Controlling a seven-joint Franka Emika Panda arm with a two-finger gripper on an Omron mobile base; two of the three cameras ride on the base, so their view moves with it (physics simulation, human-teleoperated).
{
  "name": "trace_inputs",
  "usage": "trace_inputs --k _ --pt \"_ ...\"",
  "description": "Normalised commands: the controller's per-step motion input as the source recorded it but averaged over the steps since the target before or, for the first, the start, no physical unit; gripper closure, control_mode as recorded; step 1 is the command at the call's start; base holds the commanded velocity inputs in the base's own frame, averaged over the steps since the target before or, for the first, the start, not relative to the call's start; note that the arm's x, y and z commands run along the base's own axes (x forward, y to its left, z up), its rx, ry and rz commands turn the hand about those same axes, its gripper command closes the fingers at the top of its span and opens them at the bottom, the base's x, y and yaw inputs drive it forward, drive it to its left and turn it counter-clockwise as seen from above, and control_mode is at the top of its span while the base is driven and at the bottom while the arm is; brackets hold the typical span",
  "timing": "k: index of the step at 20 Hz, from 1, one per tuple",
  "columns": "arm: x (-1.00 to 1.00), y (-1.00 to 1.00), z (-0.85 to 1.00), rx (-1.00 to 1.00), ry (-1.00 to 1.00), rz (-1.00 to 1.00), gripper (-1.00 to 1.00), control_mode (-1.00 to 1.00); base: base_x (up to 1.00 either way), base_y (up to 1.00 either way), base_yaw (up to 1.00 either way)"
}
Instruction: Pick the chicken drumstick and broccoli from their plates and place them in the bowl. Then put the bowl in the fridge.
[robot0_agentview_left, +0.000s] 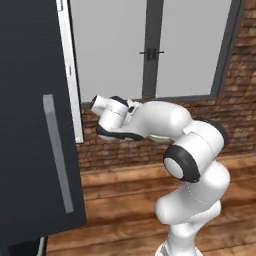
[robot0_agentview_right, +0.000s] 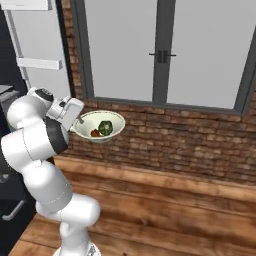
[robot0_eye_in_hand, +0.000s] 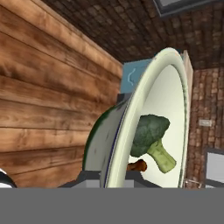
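My gripper (robot0_agentview_right: 77, 121) is shut on the rim of the pale greenish-white bowl (robot0_agentview_right: 100, 125) and holds it in the air in front of the brick wall. The broccoli (robot0_agentview_right: 105, 128) and the reddish-brown chicken drumstick (robot0_agentview_right: 94, 133) lie inside the bowl. In the hand view the bowl (robot0_eye_in_hand: 175, 87) appears edge-on, with the broccoli (robot0_eye_in_hand: 151, 135) and the drumstick (robot0_eye_in_hand: 138, 165) against its inner wall and my gripper (robot0_eye_in_hand: 109, 179) clamped on the rim. The dark fridge door (robot0_agentview_left: 30, 125) with its silver handle (robot0_agentview_left: 57, 152) stands at the left. Both plates are out of view.
A brick wall (robot0_agentview_right: 175, 130) with a large grey-framed window (robot0_agentview_right: 160, 50) runs behind the bowl. Wooden floor (robot0_agentview_right: 165, 210) lies below. The fridge's white inner door panel with its shelves (robot0_agentview_right: 35, 45) stands at the upper left. A teal cabinet (robot0_eye_in_hand: 131, 76) appears beyond the bowl.
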Motion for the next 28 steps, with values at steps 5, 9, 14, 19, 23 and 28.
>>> trace_inputs --k 5,9,14,19,23,28 --pt "0.0 0.0 0.0 0.0 0.0 0.0 1.0 1.0 0.59 -0.17 0.36" --pt "0.0 0.0 0.0 0.0 0.0 0.0 1.0 1.0 0.61 -0.22 0.3" --pt "0.0 0.0 0.0 0.0 0.0 0.0 1.0 1.0 0.58 -0.19 0.36" --pt "0.0 0.0 0.0 0.0 0.0 0.0 1.0 1.0 0.52 -0.21 0.38" --pt "0.0 0.0 0.0 0.0 0.0 0.0 1.0 1.0 0.28 -0.22 0.53" --pt "0.0 0.0 0.0 0.0 0.0 0.0 1.0 1.0 0.27 -0.27 0.47"
